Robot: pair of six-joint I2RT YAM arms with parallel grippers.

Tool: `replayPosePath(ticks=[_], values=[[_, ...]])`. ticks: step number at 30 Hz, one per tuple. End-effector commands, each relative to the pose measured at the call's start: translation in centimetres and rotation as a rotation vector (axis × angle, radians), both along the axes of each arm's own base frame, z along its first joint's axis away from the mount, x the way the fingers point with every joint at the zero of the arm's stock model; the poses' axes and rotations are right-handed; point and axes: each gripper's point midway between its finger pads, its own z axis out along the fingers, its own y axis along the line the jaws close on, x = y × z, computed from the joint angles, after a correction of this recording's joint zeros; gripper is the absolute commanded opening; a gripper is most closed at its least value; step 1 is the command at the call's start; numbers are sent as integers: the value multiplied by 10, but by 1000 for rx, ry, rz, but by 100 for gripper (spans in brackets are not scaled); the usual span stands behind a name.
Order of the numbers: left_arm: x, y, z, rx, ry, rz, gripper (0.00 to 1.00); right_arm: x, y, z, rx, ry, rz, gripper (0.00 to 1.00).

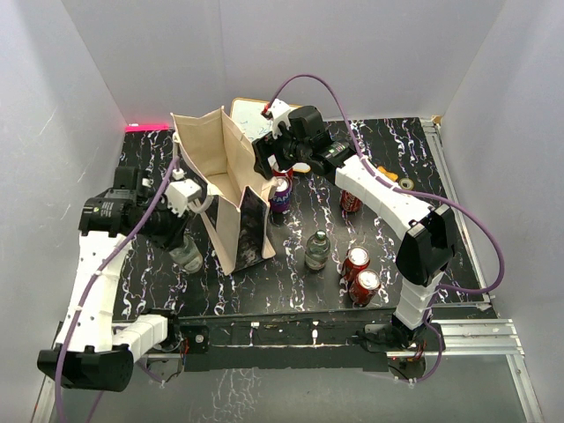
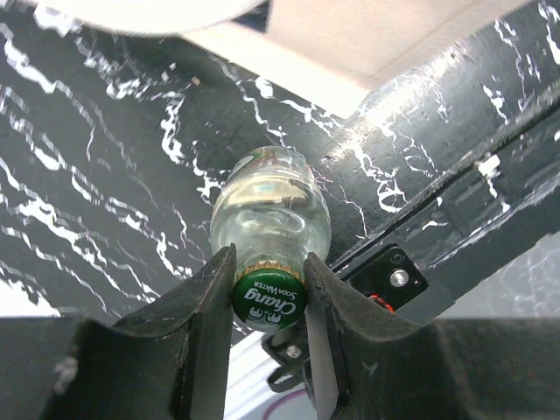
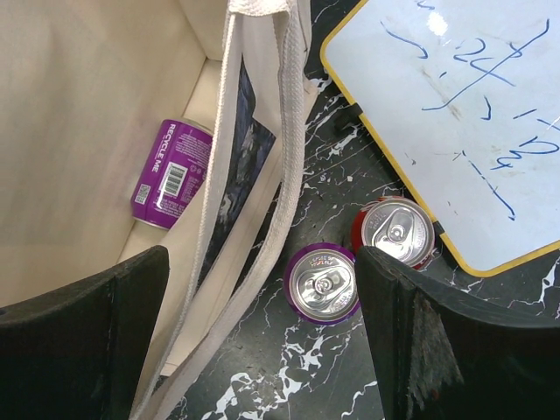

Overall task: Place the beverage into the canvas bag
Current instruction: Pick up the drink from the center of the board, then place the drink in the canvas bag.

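The canvas bag (image 1: pixel 231 181) stands open at the table's left-centre, and its beige handle (image 3: pixel 282 166) shows in the right wrist view. A purple can (image 3: pixel 171 173) lies on the bag's floor. My left gripper (image 2: pixel 269 296) is shut on the neck of a clear glass soda bottle (image 2: pixel 269 210) with a green cap, just left of the bag's near end (image 1: pixel 186 256). My right gripper (image 3: pixel 262 328) hangs open over the bag's right wall, with nothing between its fingers. Below it a purple can (image 3: pixel 322 283) stands upright on the table beside the bag.
A red can (image 3: pixel 395 232) stands against the yellow-framed whiteboard (image 3: pixel 455 114) behind the bag. Another bottle (image 1: pixel 316 249) and two red cans (image 1: pixel 356 260) (image 1: pixel 366 284) stand near the front right, and a third red can (image 1: pixel 350 201) further back. White walls enclose the black marbled table (image 1: pixel 397 159).
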Motion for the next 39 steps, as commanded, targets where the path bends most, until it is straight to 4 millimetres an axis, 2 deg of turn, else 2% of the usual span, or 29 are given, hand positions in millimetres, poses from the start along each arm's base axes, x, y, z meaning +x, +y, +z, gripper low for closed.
replayPosePath(ticks=[1,6,10,15,20,25,31,36,39], values=[[8,17,40,-72,-126,246,0,-5,7,40,76,-65,26,91],[26,48,70,-143,-201,525,0,-12,11,38,89,-39,57,90],[45,67,114,-243,-284,672,0,-12,13,38,85,-38,71,91],[70,81,178,-342,-427,720,0,-11,18,37,89,-30,85,91],[93,87,231,-389,-545,677,0,-10,21,38,100,-20,89,90],[121,88,256,-449,-580,628,0,-11,24,42,103,-21,95,90],[150,87,292,-533,-663,558,0,-12,25,36,76,-19,95,90],[172,72,301,-572,-681,493,0,-15,29,30,56,-2,96,90],[182,60,313,-561,-727,445,0,-15,30,26,44,3,91,90]])
